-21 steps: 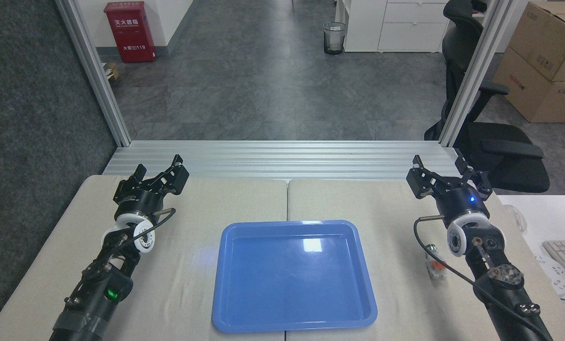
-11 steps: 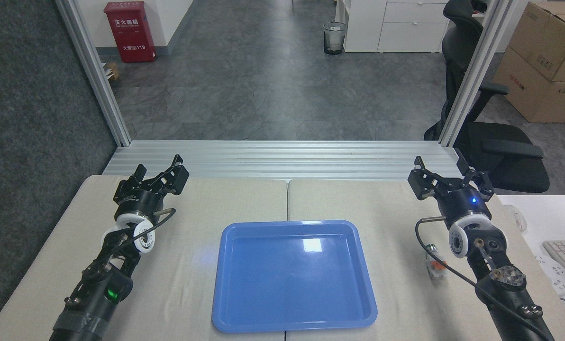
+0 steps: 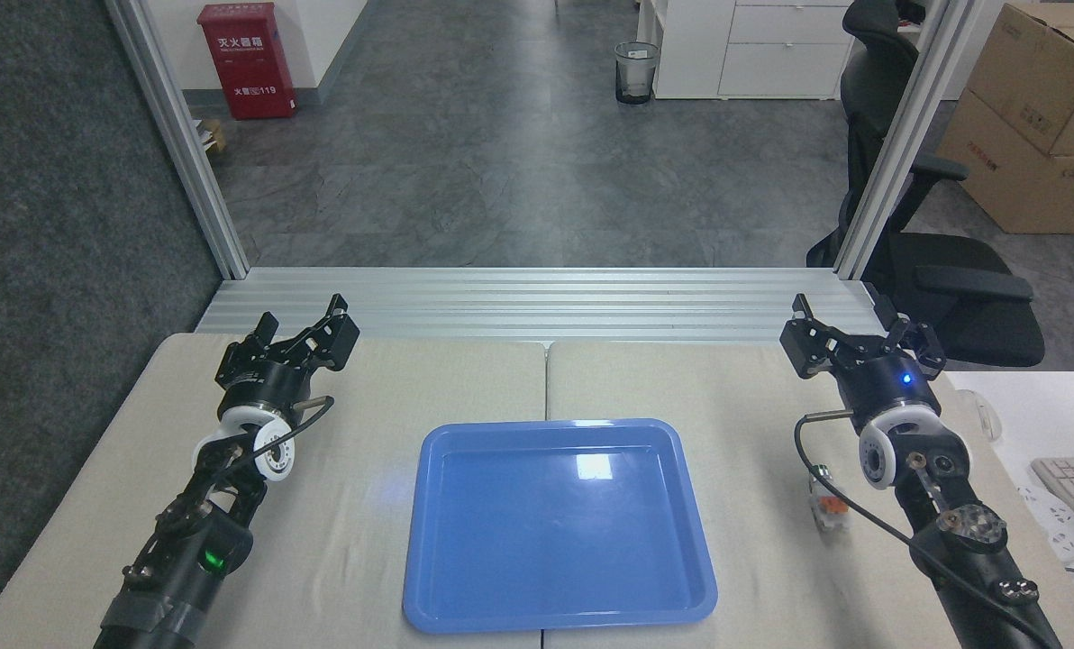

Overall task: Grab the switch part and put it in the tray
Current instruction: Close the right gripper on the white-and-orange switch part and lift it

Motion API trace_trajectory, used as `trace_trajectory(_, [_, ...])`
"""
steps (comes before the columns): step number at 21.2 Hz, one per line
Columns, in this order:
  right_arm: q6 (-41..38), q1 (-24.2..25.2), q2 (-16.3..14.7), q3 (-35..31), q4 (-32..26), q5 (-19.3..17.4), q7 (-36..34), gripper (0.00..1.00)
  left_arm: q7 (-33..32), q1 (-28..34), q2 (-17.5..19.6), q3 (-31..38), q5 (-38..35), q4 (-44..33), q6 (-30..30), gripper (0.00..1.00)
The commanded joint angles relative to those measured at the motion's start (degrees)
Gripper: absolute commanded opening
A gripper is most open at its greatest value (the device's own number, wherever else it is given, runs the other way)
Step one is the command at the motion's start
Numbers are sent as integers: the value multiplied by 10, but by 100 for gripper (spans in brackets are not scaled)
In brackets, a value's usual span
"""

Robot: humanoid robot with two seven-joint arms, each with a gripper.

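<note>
Right end effector (image 3: pixel 860 326) is hanging above the far right part of the tabletop (image 3: pixel 366 505), its fingers spread apart and holding nothing. The switch part (image 3: pixel 827 503) is lying well nearer the front edge than those fingers, close beside the right forearm and its looping black cable (image 3: pixel 807 469), which is crossing part of the piece from this viewpoint. The tray (image 3: pixel 559 609) is sitting empty at the middle of the tabletop, toward the near edge, apart from the switch part on its right. Left end effector (image 3: pixel 307 335) is resting near the far left corner, fingers likewise parted and empty.

Probable hazards: the end effector is standing beyond the piece, so reaching it is likely calling for a drawn-back, downward wrist; the forearm or cable may be brushing the small, light block first and nudging it toward the right edge. Its short, stepped body is offering little to grip, so an off-centre closure may be tipping or squirting it out. Partial hiding behind the arm may be spoiling the aim.
</note>
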Motion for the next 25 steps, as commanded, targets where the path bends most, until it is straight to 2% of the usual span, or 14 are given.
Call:
trace_trajectory(1, [-2, 2, -15, 0, -8, 2, -1, 97, 0, 0, 0, 0, 0, 0, 0, 100])
trace_trajectory(13, [-1, 14, -17, 6, -11, 3, -12, 97, 0, 0, 0, 0, 0, 0, 0, 100])
trace_trajectory(15, [0, 42, -22, 4, -21, 7, -12, 97, 0, 0, 0, 0, 0, 0, 0, 100])
trace_trajectory(20, [-1, 160, -9, 2, -35, 7, -13, 93, 0, 0, 0, 0, 1, 0, 0, 100])
trace_trajectory(25, [1, 195, -7, 6, -9, 6, -16, 93, 0, 0, 0, 0, 0, 0, 0, 100])
